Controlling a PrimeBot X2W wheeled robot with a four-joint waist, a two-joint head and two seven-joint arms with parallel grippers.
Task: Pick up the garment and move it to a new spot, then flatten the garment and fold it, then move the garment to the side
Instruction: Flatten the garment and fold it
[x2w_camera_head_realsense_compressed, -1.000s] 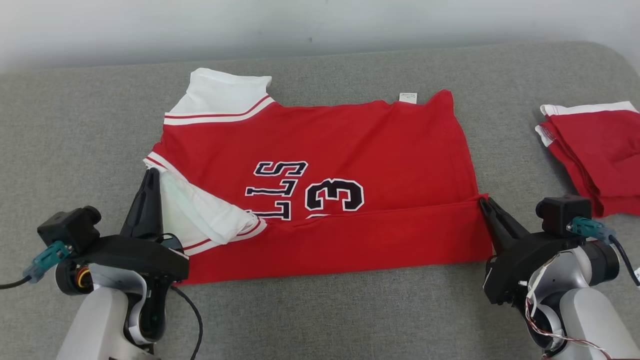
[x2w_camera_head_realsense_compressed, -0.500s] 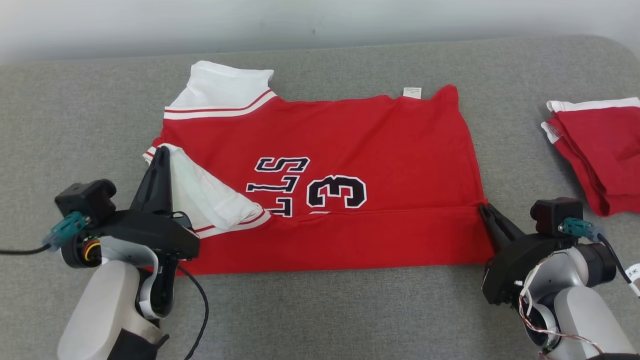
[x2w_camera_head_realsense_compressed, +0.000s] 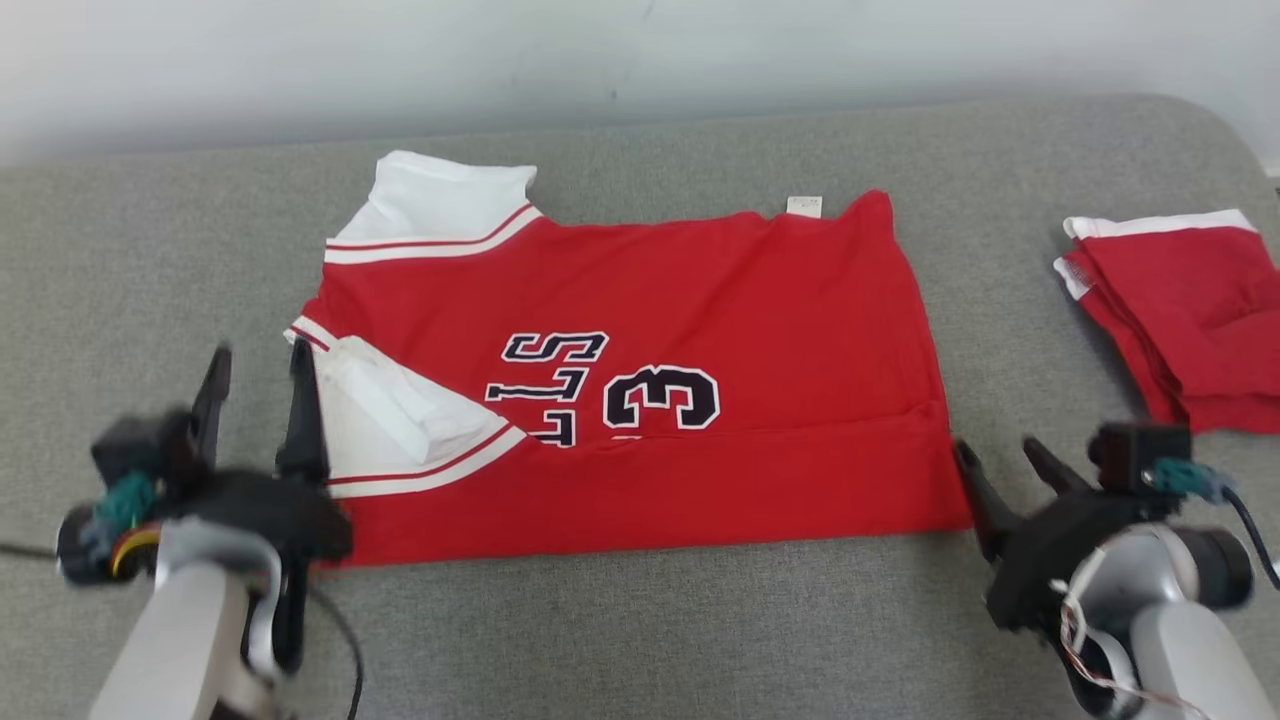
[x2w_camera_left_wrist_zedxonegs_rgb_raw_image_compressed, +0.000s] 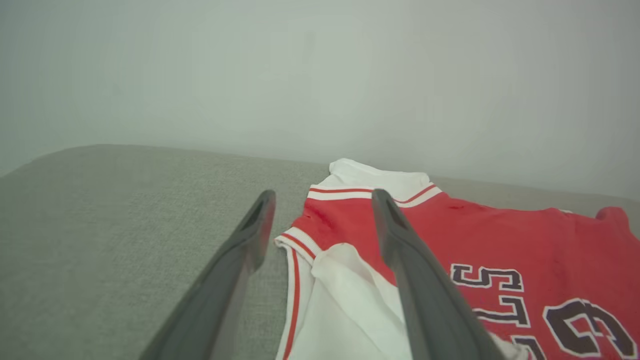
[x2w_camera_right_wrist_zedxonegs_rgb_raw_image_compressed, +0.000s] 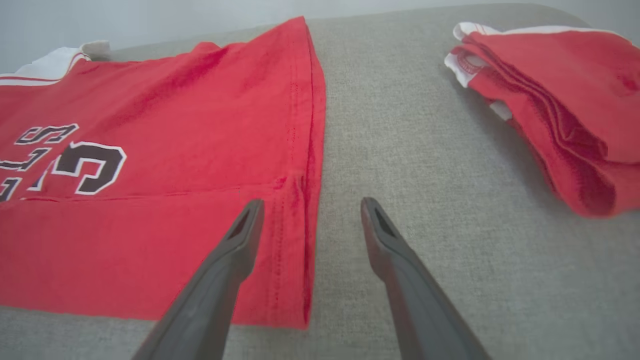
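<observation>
Head view: left fingers (x2w_camera_head_realsense_compressed: 302, 420) and right fingers (x2w_camera_head_realsense_compressed: 972, 482) just sprang open, releasing the garment (x2w_camera_head_realsense_compressed: 700, 300), now lying mid-surface (x2w_camera_head_realsense_compressed: 600, 620) with its near edge folded over, so first fold looks done.

Red garment (x2w_camera_head_realsense_compressed: 700, 290) with white, red-striped sleeves (x2w_camera_head_realsense_compressed: 440, 190); grey surface (x2w_camera_head_realsense_compressed: 620, 630)

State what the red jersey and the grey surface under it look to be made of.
Red jersey: soft matte knit, likely cotton or polyester, judging by stitched hems and limp folds. Grey surface: coarse woven upholstery fabric, matte, with visible weave; rounded corner suggests padding.
</observation>
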